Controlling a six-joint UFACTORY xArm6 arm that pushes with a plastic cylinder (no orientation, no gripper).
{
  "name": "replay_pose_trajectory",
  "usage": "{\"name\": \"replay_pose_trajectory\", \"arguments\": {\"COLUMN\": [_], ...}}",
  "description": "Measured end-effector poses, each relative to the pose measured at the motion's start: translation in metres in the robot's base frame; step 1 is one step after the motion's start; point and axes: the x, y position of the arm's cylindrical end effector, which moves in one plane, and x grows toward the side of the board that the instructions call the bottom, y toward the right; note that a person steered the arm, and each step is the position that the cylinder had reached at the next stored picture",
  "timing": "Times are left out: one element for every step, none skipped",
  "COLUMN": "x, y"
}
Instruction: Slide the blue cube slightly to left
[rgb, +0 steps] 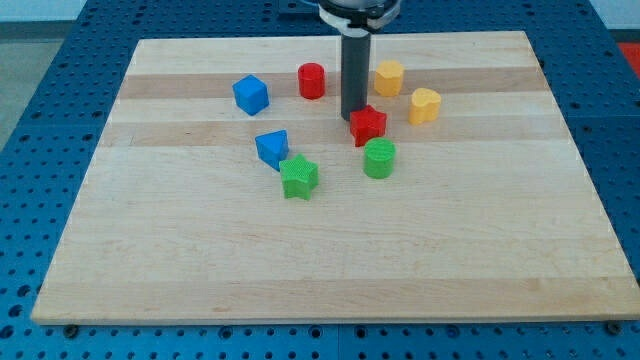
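Note:
The blue cube (251, 95) sits on the wooden board (200, 260) at the upper left of the block cluster. My tip (352, 118) is the lower end of the dark rod, well to the right of the blue cube. It stands just at the upper left edge of the red star (368, 124), touching or nearly touching it. A red cylinder (312, 80) lies between the cube and the rod.
A second blue block (272, 148), wedge-like, lies below the cube, with a green star (299, 177) beside it. A green cylinder (379, 158) sits below the red star. A yellow hexagonal block (389, 77) and a yellow heart-like block (425, 105) lie to the right.

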Motion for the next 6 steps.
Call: {"name": "replay_pose_trajectory", "arguments": {"x": [0.0, 0.0, -0.022, -0.035, -0.033, -0.022], "y": [0.0, 0.0, -0.012, -0.029, -0.032, -0.055]}}
